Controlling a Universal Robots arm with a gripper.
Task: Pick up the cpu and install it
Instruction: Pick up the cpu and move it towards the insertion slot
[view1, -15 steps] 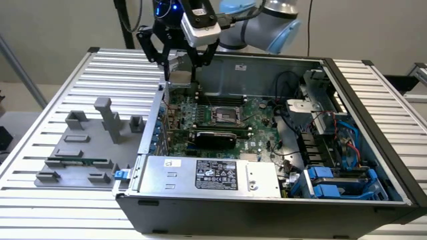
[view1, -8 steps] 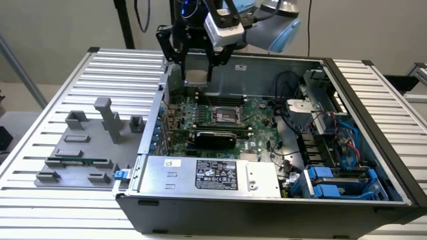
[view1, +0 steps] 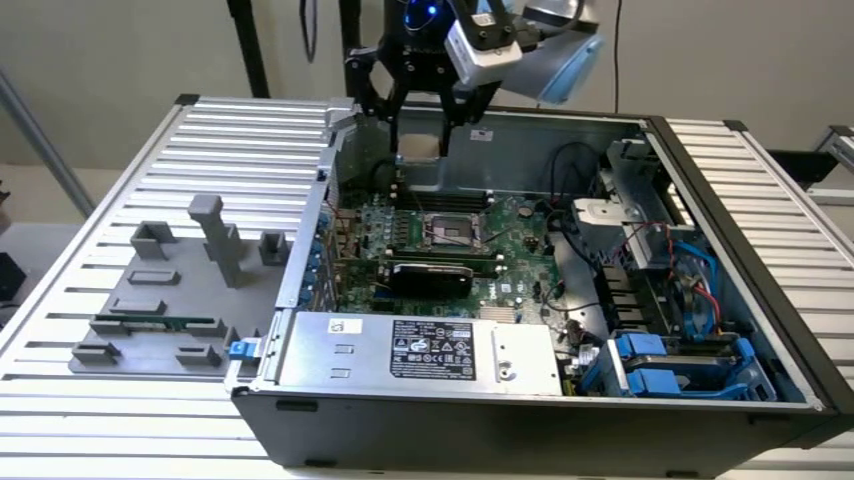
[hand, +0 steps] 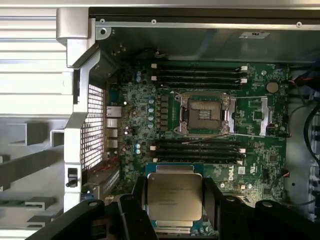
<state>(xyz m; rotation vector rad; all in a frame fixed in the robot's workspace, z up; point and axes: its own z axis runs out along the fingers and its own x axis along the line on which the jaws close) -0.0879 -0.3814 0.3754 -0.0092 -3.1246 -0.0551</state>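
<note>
Holding cpu (hand: 175, 197) near open socket (hand: 205, 114)

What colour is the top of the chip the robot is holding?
Silvery grey. The cpu shows best in the wrist view.

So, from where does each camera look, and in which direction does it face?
Exterior view: off the arm, raised, looking down obliquely into the open computer case; the pincer shows above its motherboard.
Wrist view: on the wrist, looking down onto the motherboard; the pincer's black fingers show, with the cpu between them.
Shared: both show the cpu, the motherboard and the socket.
</note>
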